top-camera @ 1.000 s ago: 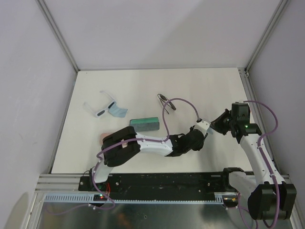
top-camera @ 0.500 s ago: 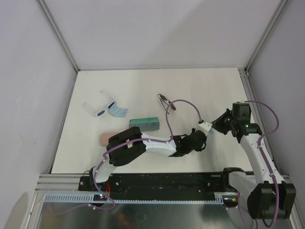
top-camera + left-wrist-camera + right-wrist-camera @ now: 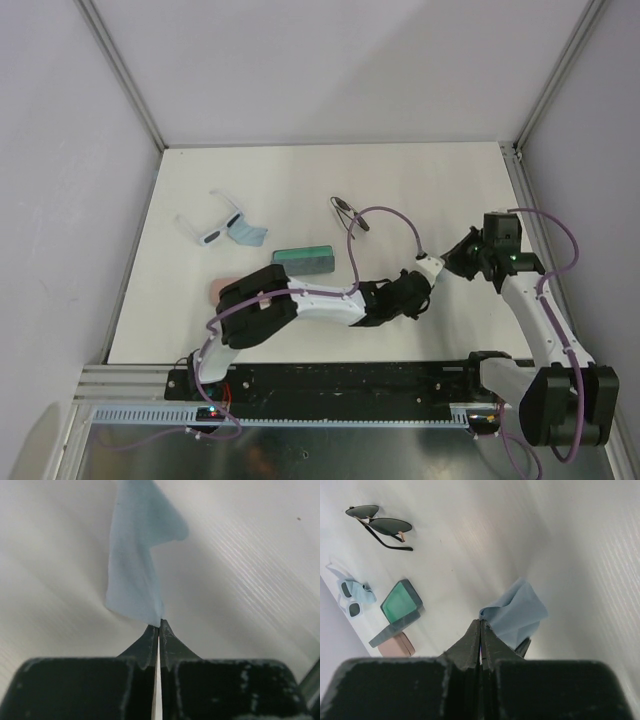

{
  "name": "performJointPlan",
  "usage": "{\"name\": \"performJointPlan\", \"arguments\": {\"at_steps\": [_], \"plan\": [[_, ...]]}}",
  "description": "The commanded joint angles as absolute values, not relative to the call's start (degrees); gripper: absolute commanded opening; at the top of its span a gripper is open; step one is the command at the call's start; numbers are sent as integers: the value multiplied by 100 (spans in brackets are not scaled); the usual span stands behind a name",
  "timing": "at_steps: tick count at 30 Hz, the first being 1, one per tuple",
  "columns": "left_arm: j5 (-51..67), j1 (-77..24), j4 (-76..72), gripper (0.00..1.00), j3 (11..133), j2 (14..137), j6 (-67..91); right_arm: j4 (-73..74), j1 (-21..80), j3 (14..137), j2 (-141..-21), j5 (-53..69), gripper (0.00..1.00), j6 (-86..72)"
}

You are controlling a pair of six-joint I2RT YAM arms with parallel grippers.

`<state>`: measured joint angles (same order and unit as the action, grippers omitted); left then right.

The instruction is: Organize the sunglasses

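The dark-framed sunglasses [image 3: 350,213] [image 3: 380,525] lie unfolded at mid-table. The white-framed sunglasses [image 3: 211,227] [image 3: 349,604] lie at the far left, with a light blue cloth [image 3: 248,235] [image 3: 359,591] draped over one end. At the right, my left gripper [image 3: 431,268] [image 3: 160,622] and right gripper [image 3: 453,262] [image 3: 481,622] meet tip to tip. Both are shut on a second light blue cloth [image 3: 137,560] [image 3: 517,612], which hangs crumpled between them above the table. One dark left fingertip [image 3: 524,647] shows behind the cloth in the right wrist view.
An open grey-blue case with a green lining [image 3: 303,260] [image 3: 400,609] lies in the middle, beside my left forearm. A pink case [image 3: 217,289] [image 3: 396,645] sits partly under the left arm. Frame posts and walls border the white table [image 3: 300,175].
My left gripper's jaws have closed onto the light blue cloth that the right gripper holds. The left arm edged slightly toward the right gripper. Sunglasses and cases have not moved.
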<state>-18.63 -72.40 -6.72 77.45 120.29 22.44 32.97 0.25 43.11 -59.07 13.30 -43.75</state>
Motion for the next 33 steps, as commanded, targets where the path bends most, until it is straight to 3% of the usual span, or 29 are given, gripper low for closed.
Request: {"name": "performJointPlan", "arguments": {"at_steps": [1, 20, 33], "plan": [[-1193, -7088, -334, 0, 7593, 11157, 2012, 2917, 65, 4526, -6180, 1446, 0, -4138], [339, -6519, 1662, 0, 7480, 10382, 1081, 2535, 663, 4497, -6723, 1307, 0, -3905], [-393, -6112, 2511, 0, 7855, 10407, 550, 477, 984, 4049, -7508, 2251, 0, -4186]]}}
